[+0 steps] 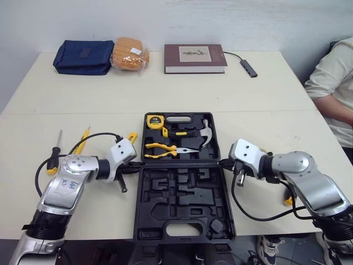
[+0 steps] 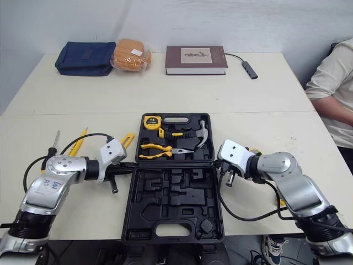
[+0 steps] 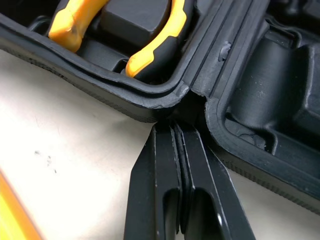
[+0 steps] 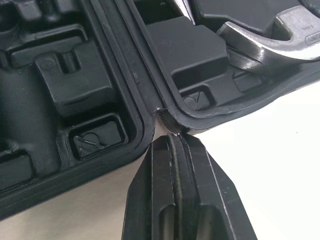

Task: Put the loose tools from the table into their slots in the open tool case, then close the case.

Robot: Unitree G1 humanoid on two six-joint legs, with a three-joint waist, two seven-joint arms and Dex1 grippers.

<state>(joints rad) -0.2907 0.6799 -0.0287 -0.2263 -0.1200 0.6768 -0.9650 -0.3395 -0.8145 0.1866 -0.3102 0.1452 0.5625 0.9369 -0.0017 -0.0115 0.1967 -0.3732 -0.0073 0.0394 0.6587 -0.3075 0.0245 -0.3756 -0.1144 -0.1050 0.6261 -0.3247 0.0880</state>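
Office-like room: pale table, hardback book, blue pouch, person seated alongside.

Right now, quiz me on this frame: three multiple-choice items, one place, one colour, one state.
1. Where is the hammer?
A. in the far half of the case
B. loose, left of the case
C. on the floor

2. What colour is the pouch?
A. red
B. blue
C. green

3. The left claw is:
A. wide open
B. shut on a tool
C. shut, empty

Key: 1 A, its head lies in a slot in the far half. 2 B, it shows navy at the table's far edge. 3 C, its fingers meet with nothing between them, at the case's hinge.
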